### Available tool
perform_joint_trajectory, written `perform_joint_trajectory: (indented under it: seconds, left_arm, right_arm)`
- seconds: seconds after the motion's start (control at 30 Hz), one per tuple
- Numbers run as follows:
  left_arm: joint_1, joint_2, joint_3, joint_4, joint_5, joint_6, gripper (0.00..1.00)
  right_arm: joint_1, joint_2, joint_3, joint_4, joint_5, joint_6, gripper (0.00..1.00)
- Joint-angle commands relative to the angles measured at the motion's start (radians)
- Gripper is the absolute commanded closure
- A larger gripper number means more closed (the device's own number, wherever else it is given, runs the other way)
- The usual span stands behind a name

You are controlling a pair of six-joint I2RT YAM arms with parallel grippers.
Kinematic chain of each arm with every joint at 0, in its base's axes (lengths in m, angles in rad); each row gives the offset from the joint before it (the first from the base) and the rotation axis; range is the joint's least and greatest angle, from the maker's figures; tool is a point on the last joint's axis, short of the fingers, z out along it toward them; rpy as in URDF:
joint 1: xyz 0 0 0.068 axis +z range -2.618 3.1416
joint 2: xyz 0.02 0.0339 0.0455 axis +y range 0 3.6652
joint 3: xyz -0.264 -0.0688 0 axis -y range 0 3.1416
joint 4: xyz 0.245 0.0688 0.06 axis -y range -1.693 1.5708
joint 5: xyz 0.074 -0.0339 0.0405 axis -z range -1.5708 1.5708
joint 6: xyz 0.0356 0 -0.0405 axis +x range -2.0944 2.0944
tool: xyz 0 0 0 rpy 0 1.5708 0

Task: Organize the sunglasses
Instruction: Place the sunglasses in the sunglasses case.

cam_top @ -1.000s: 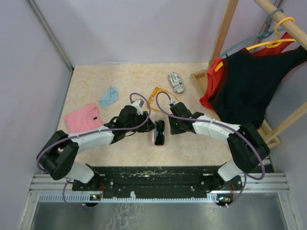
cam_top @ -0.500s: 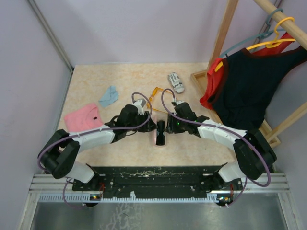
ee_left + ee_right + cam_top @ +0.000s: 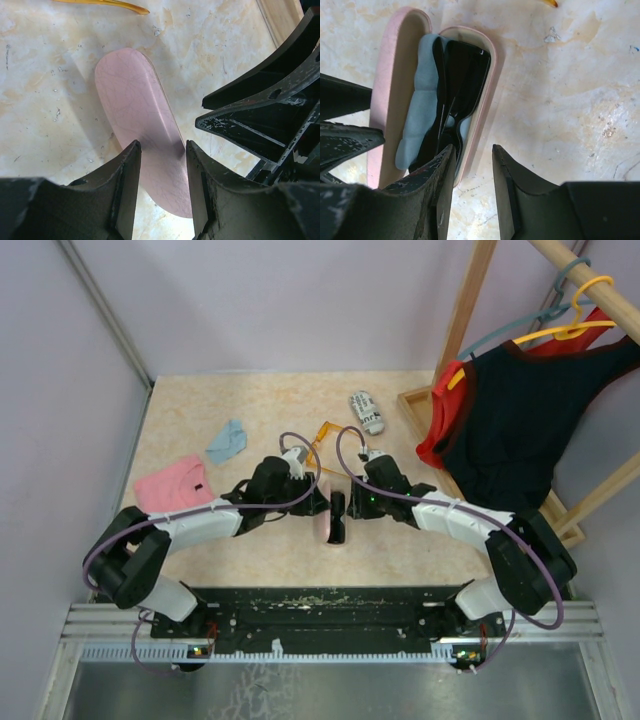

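The black sunglasses (image 3: 462, 75) lie folded on a light blue cloth (image 3: 417, 115) inside the open pink case (image 3: 330, 531). The case lid (image 3: 395, 75) stands up on the left side. My left gripper (image 3: 320, 505) is behind that lid, jaws apart, and its fingertips straddle the lid's pink outer face (image 3: 137, 115). My right gripper (image 3: 474, 150) is open at the right side of the case. One finger is over the case rim, the other over bare table. The orange sunglasses (image 3: 322, 431) lie open on the table beyond both grippers.
A black-and-white printed case (image 3: 367, 412) lies at the back. A blue cloth (image 3: 227, 440) and a pink cloth (image 3: 170, 485) are on the left. On the right stands a wooden rack with hung clothes (image 3: 500, 420).
My right gripper has shifted slightly toward the case. From above the case looks narrower, its lid tipped further up. The left arm has barely moved.
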Motion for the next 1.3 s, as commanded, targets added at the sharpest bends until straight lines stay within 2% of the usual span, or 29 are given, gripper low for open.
perform_joint_trajectory:
  seconds: [0.0,0.23,0.6,1.27]
  left_arm:
    - [0.003,0.006,0.032,0.0,0.014,0.023,0.52]
    - [0.003,0.01,0.033,0.0,0.013,0.023,0.52]
    - [0.003,0.009,0.03,-0.002,0.019,0.024,0.52]
    - [0.003,0.013,0.032,0.002,0.033,0.024,0.52]
  right_arm:
    - [-0.011,-0.054,-0.003,0.047,-0.009,-0.023,0.65]
    - [-0.013,-0.029,0.024,0.081,-0.1,0.017,0.65]
    - [0.006,0.055,0.071,0.11,-0.149,0.095,0.65]
    - [0.025,0.158,0.126,0.061,-0.144,0.079,0.67]
